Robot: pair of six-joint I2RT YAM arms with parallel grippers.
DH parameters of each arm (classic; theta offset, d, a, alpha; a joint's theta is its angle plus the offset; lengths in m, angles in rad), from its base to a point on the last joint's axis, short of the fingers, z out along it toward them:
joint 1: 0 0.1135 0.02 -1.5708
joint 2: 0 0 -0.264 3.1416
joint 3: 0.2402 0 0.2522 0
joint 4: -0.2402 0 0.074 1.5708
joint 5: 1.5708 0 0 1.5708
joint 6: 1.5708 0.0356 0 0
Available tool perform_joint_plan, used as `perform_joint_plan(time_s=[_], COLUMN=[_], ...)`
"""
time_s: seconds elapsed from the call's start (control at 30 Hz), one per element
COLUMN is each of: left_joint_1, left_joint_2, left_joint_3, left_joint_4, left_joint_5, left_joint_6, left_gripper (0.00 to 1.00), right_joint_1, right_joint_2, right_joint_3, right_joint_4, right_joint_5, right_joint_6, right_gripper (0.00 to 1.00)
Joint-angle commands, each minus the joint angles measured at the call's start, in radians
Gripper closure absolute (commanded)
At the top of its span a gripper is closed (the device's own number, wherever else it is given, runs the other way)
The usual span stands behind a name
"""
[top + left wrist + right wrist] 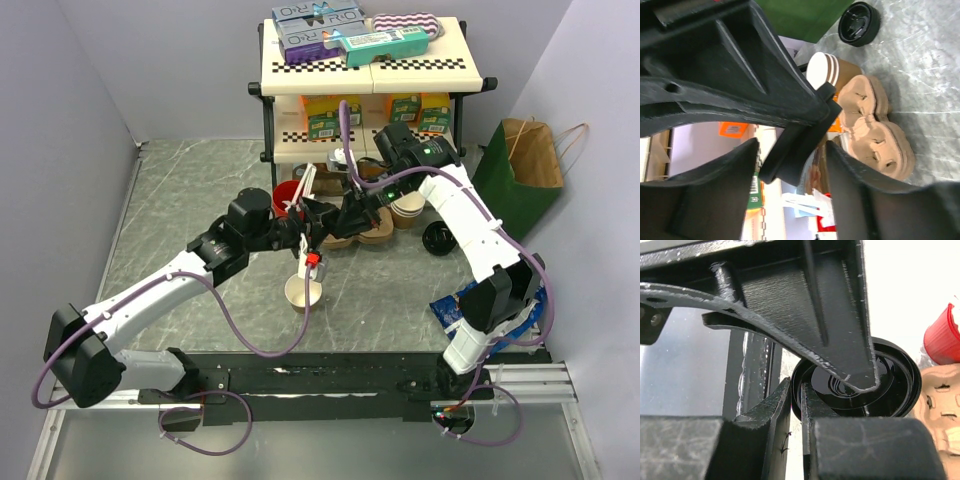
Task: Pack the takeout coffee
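We note right gripper (797, 390) pinching black lid (895, 372) by rim; lidless cup (303, 292) sits lower left of it; left gripper (792, 145) jaws apart.

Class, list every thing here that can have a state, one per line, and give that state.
right gripper: shut on the black lid.
black lid: held by its rim, off any cup.
left gripper: jaws apart around something black.
paper cup: upright, lidless.
spare lid: lying loose, on no cup.
paper bag: standing, open.
stack of cups: nested, lidless.
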Motion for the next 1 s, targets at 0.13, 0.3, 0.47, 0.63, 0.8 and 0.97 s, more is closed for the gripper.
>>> perform_joint_plan(time_s=[0.13,0.3,0.47,0.63,0.8,0.97], left_joint_1=[-0.017,-0.02,-0.02,-0.017,0.085,0.262], left_joint_2=[-0.018,-0.036,-0.082,-0.133,-0.197,-0.185], left_joint_3=[0.052,0.049,-0.012,-0.025,-0.038,-0.074], left_joint_4=[-0.048,-0.084,0.027,0.008,-0.067,-0.163], left_joint_5=[-0.021,-0.053,-0.119,-0.241,-0.158,0.127], left_joint_6=[0.025,-0.037,-0.274,-0.71,-1.215,-1.43], left_gripper=[0.61,0.88,0.99,0.99,0.99,0.99], right_joint_1=[0.011,0.014,-0.045,-0.088,-0.076,-0.035], right_joint_2=[0.02,0.015,-0.074,-0.324,-0.552,-0.533], right_joint_3=[0.057,0.074,0.068,-0.249,-0.61,-0.698], right_joint_4=[-0.232,-0.232,-0.067,0.449,0.976,1.026], right_joint_5=[-0.008,-0.007,-0.071,0.031,0.265,0.294], right_joint_6=[0.013,0.001,0.035,0.3,0.547,0.663], right_gripper=[0.89,0.74,0.48,0.32,0.19,0.18])
